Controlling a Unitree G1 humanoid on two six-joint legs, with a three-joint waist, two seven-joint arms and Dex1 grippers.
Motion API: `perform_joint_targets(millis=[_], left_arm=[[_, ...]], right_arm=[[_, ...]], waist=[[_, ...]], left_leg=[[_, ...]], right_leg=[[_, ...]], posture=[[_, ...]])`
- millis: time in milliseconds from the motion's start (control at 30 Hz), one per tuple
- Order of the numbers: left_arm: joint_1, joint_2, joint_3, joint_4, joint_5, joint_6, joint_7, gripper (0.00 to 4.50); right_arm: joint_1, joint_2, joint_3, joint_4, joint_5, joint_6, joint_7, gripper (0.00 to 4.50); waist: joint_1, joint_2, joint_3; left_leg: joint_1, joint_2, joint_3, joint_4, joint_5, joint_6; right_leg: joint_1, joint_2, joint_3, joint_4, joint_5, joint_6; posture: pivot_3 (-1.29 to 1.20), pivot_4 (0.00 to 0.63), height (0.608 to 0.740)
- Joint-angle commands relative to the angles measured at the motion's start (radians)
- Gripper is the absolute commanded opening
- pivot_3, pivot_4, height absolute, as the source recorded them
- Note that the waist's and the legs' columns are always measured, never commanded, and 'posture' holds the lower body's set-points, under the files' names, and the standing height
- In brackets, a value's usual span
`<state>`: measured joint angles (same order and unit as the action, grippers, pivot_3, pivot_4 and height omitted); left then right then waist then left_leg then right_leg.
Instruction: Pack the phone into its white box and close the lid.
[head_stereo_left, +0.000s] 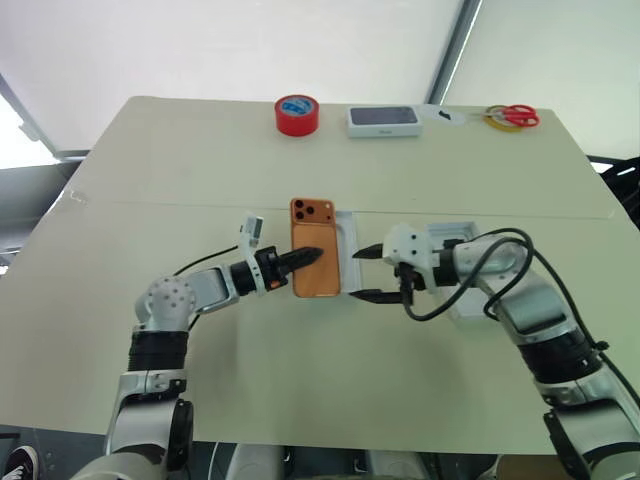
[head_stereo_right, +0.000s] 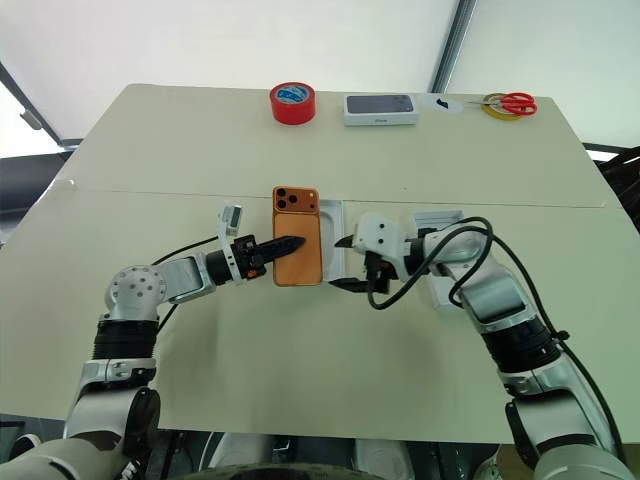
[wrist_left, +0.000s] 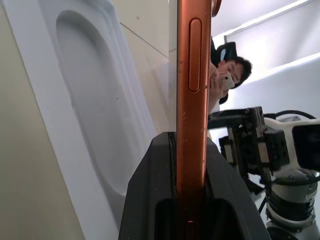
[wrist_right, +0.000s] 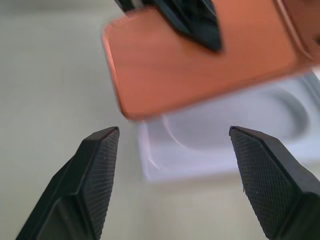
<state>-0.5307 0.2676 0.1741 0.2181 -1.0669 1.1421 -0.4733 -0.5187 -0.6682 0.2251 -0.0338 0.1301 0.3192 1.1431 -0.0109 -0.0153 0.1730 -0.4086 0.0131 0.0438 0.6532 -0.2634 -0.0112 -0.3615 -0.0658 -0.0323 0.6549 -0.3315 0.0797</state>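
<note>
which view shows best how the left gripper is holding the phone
The left wrist view: the phone stands edge-on, pinched between the left gripper fingers. The eye views show its orange back from above; the right wrist view shows its lower end.

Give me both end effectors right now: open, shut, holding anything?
Left end effector: shut on the phone, gripped by its front and back.
Right end effector: open, holding nothing, beside the phone.
</note>
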Motion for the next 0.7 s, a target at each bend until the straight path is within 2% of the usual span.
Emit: perform_joint_targets(millis=[33,400,467,533,700], left_arm=[[-0.055,-0.018,0.03,0.026,0.008,-0.006,-0.005,0.0],[-0.128,-0.077,0.038,0.146,0.088,-0.009,0.004,0.0],[-0.135,-0.087,0.045,0.159,0.096,-0.005,0.005,0.99],[-0.141,-0.089,0.031,0.158,0.114,0.007,0.0,1.75],[-0.191,-0.077,0.014,0.18,0.133,0.108,0.011,4.26]], right_arm=[[-0.026,-0.003,-0.013,0.048,-0.03,-0.095,-0.02,3.72],[0.006,0.023,0.017,0.052,-0.081,-0.145,-0.071,3.72],[0.006,0.022,0.014,0.053,-0.081,-0.143,-0.074,3.83],[0.007,0.019,0.014,0.052,-0.082,-0.144,-0.073,3.83],[0.009,0.022,0.02,0.059,-0.093,-0.152,-0.079,3.83]], waist=[[0.0,0.0,0.0],[0.0,0.0,0.0],[0.0,0.0,0.0],[0.002,0.0,0.0],[0.001,0.0,0.0]], left_leg=[[0.0,0.0,0.0,0.0,0.0,0.0],[0.0,0.0,0.0,0.001,0.0,0.0],[0.0,0.0,0.0,0.001,0.0,0.0],[0.0,0.0,0.0,0.001,0.0,-0.001],[0.001,0.001,0.0,0.003,0.0,-0.001]], right_leg=[[0.0,0.0,0.0,0.0,0.0,0.0],[0.0,0.001,0.0,0.001,0.0,0.0],[0.0,0.001,0.0,0.001,0.0,0.0],[0.0,0.001,0.0,0.001,0.0,0.0],[0.001,0.001,0.0,0.003,0.0,0.0]], posture=[[0.0,0.15,0.74],[0.0,0.15,0.74],[0.0,0.15,0.74],[0.0,0.15,0.74],[0.0,0.15,0.74]])
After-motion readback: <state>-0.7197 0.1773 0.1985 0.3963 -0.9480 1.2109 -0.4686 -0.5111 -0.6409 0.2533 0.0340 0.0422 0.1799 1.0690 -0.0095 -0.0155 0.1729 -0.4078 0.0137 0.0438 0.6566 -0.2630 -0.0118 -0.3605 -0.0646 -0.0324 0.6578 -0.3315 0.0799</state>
